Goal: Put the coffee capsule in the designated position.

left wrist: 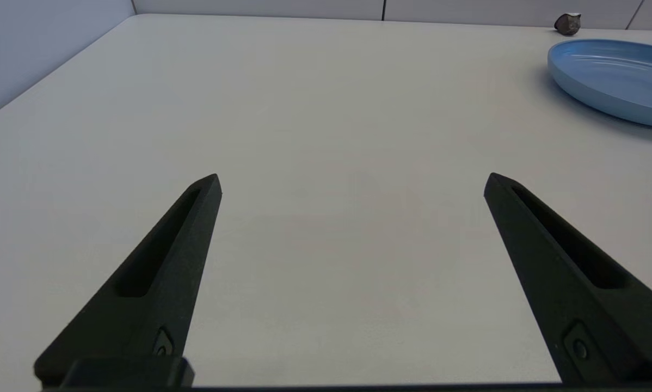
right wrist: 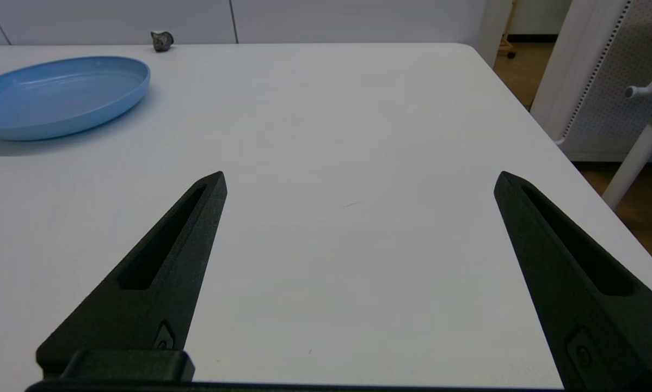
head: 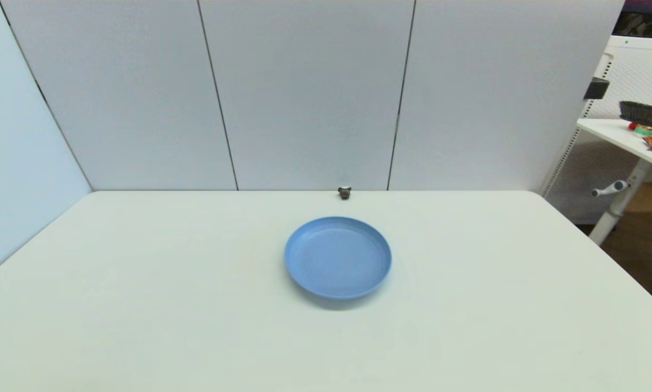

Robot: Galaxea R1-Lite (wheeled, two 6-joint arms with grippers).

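Observation:
The coffee capsule (head: 344, 193) is a tiny dark grey object lying at the table's far edge against the back wall, just behind the blue plate (head: 337, 257). The plate sits empty at the middle of the table. Both wrist views show the capsule (left wrist: 567, 24) (right wrist: 162, 41) beyond the plate (left wrist: 614, 79) (right wrist: 59, 95). My left gripper (left wrist: 352, 182) hovers open over bare table, well short and left of the plate. My right gripper (right wrist: 360, 179) is open too, over bare table near the front right. Neither arm shows in the head view.
White wall panels close the table's back and left sides. The table's right edge (right wrist: 527, 109) drops to a wooden floor. Beyond it stand a second table with clutter (head: 650, 130) and a white stand leg (right wrist: 639, 147).

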